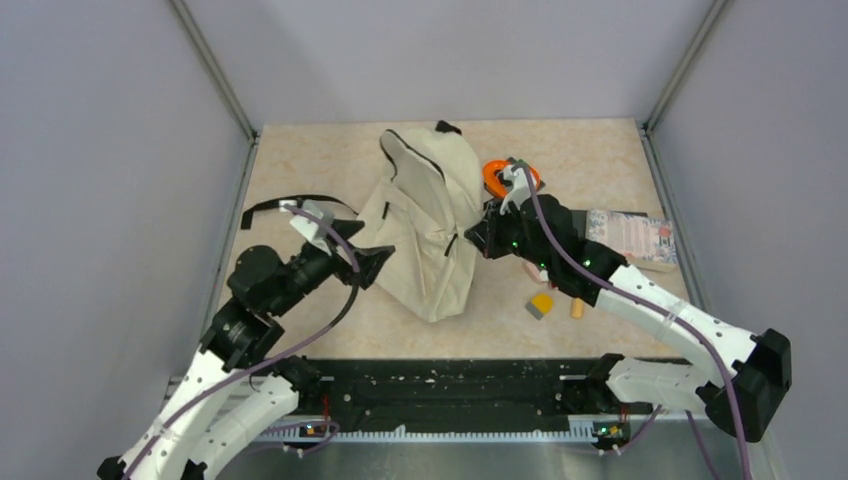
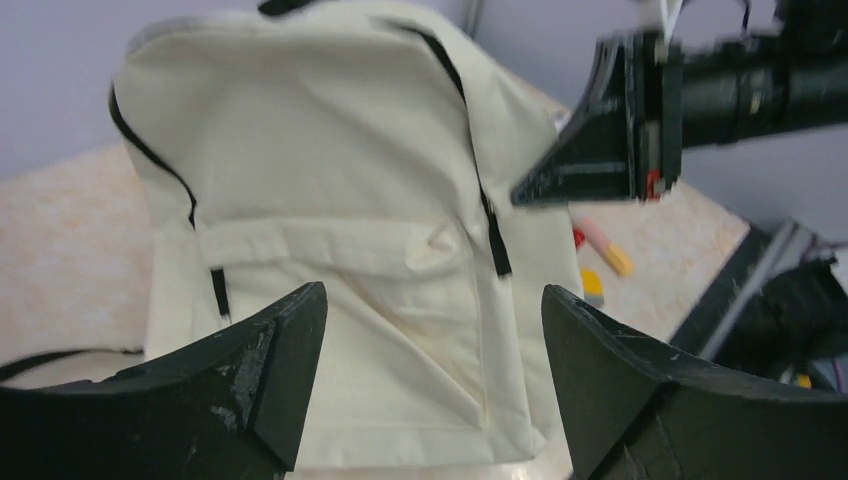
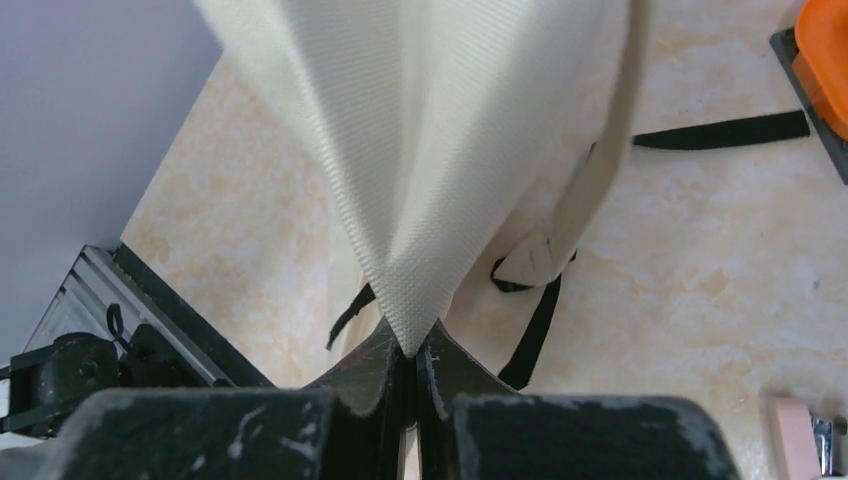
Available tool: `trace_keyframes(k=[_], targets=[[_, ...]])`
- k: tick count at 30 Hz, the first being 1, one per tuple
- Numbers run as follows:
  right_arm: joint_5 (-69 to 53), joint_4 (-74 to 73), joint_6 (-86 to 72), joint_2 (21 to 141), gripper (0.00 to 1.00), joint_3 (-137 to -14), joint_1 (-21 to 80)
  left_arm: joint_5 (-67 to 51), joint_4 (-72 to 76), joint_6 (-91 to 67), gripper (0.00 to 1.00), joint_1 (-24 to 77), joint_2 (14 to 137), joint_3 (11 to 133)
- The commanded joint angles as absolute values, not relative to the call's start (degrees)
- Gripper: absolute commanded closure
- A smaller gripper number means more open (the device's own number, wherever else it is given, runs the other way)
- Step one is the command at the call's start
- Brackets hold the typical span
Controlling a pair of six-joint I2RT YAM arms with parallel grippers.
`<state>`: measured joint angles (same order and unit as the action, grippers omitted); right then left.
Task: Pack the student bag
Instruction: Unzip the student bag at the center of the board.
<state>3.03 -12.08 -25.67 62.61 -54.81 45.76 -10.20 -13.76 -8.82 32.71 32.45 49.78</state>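
Observation:
The student bag (image 1: 430,215), a big cream fabric backpack with black zippers, is held up in the middle of the table; its front pocket faces the left wrist view (image 2: 340,230). My right gripper (image 1: 480,235) is shut on a fold of the bag's cream fabric (image 3: 420,200) at its right side and holds it up. My left gripper (image 1: 385,262) is open and empty, just left of the bag's lower part, with the bag's bottom edge showing between its fingers (image 2: 250,380).
An orange tape roll (image 1: 497,176) lies behind the right gripper. A patterned flat packet (image 1: 632,236) lies at the right. A yellow-grey eraser (image 1: 541,305) and a small tan stick (image 1: 577,308) lie near the front. A black strap (image 1: 290,203) trails left.

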Motion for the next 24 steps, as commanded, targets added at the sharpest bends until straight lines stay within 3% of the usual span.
trace_keyframes(k=[1,9,14,20,24], targets=[[3.81,-11.76,-28.63,63.01,1.0,-58.61,46.23,-18.51,-13.38,-12.01,0.17,34.58,34.82,41.56],[4.18,-11.22,-29.88,63.93,1.0,-58.1,46.23,-19.68,6.33,-27.46,0.17,37.44,38.88,33.65],[4.03,-11.94,-29.78,64.77,1.0,-58.53,46.24,-14.98,2.74,-29.23,0.17,37.49,46.73,37.81],[4.29,-12.29,-29.64,64.61,1.0,-58.25,46.23,-23.65,6.88,-31.24,0.14,37.46,54.08,40.84],[3.28,-11.69,-29.71,64.48,1.0,-58.19,46.25,-23.55,7.89,-30.99,0.16,37.46,55.87,41.18]])
